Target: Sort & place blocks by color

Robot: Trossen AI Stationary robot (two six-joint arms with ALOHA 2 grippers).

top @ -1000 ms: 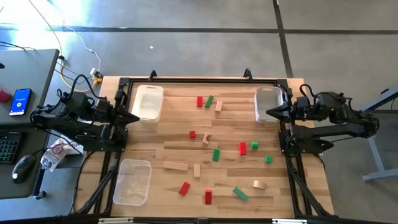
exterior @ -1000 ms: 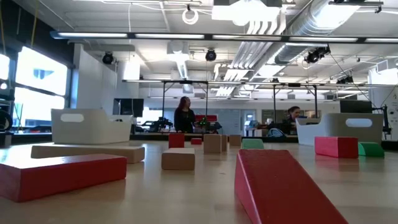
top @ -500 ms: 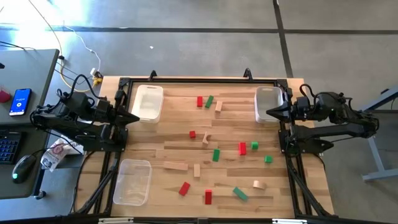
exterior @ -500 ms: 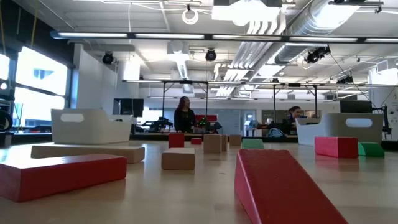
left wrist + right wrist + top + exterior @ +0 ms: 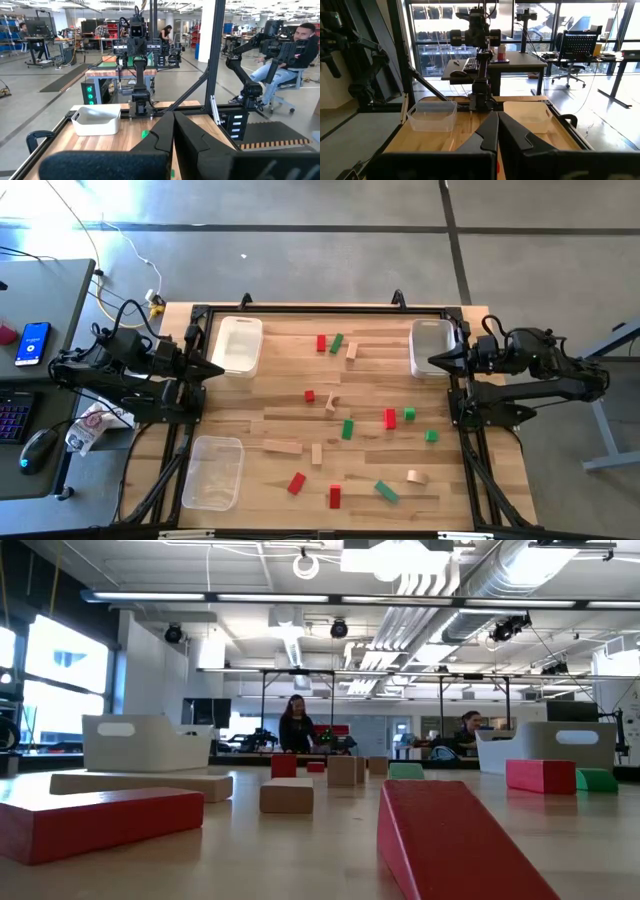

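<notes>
1. The left claw (image 5: 215, 368) hangs at the left edge of the bench (image 5: 370, 430), its fingers pressed together on nothing, pointing inward just beside the far-left bin (image 5: 238, 345).
2. A second clear bin (image 5: 211, 471) lies at the near-left corner, with no block in it that I can see.
3. Left of centre lie a long plain-wood bar (image 5: 282, 447), a short plain piece (image 5: 317, 454) and a tilted red block (image 5: 296, 483).
4. Near the middle sit a small red cube (image 5: 310, 395) and a plain block (image 5: 331, 402) just beside it; a red bar (image 5: 335, 497) lies by the near edge.
5. Toward the far side, a red block (image 5: 321, 343) and a green block (image 5: 337, 343) stand close together, with a plain piece (image 5: 352, 351) just right of them.
6. A green bar (image 5: 347, 428) lies right of centre, then an upright red bar (image 5: 390, 418) with a green cube (image 5: 409, 414) beside it.
7. Farther right are a green piece (image 5: 431, 436), a slanted green bar (image 5: 386, 491) and a plain arch-like piece (image 5: 416, 476).
8. The third bin (image 5: 431, 346) sits at the far right.
9. The right claw (image 5: 437, 362) rests over that bin's near end, fingers closed and holding nothing.
</notes>
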